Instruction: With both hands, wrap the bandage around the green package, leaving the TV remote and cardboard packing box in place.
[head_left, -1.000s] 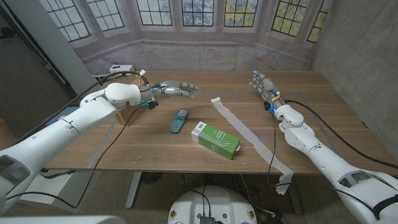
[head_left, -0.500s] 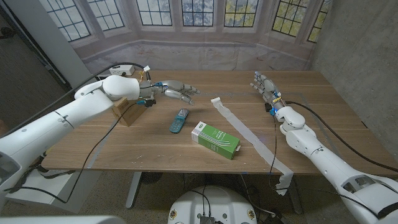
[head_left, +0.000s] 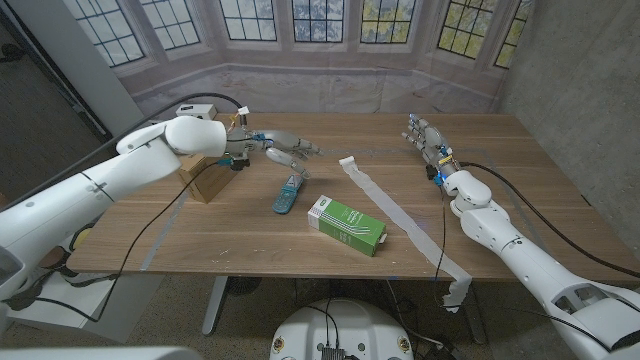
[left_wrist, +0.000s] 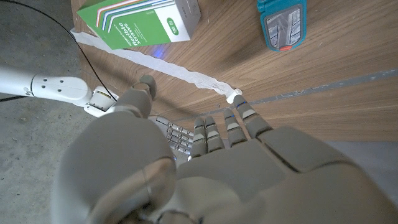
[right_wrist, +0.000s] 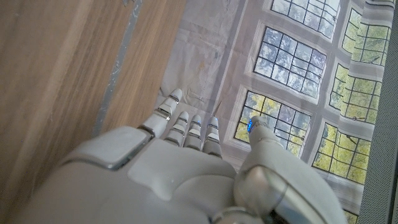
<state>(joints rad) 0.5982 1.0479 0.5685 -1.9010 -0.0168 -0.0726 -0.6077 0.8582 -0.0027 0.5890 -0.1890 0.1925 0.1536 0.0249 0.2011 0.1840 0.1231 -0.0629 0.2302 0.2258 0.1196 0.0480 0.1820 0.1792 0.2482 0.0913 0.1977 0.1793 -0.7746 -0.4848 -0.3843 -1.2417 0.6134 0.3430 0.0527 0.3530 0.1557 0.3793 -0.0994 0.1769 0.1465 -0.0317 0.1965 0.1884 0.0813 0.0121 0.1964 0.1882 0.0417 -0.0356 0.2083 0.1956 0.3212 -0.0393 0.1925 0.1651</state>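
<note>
Left hand (head_left: 282, 151) fingers (left_wrist: 231, 127) are lying straight and close side by side, thumb apart, holding nothing; the hand is hovering over the counter (head_left: 250, 235) above the far end of the TV remote (head_left: 288, 194). Right hand (head_left: 425, 136) fingers (right_wrist: 186, 127) are extending straight and near each other, gripping nothing, at the counter's far right, well apart from everything.

Bandage (head_left: 400, 223): looks like a thin, soft, limp white strip, likely very light and floppy. It's lying flat, long axis running diagonally from the far middle of the counter toward the near right edge, where the tail is hanging over. Judging best grab: pinch the free far end (head_left: 347, 162) between thumb and a finger; the strip probably won't resist and will probably fold or twist if dragged. In the left wrist view, that end (left_wrist: 231, 96) is sitting just past the left fingertips.

Green package (head_left: 347, 223): a rigid-looking carton, probably light, so likely sliding on the wood if pushed. It's lying on a broad face near the counter's middle, long axis diagonal, roughly parallel to the bandage and just beside it on the robot's left. Judging it needs holding across the short sides while the strip goes around.

Cardboard packing box (head_left: 205, 177) is sitting under the left forearm, far left.
</note>
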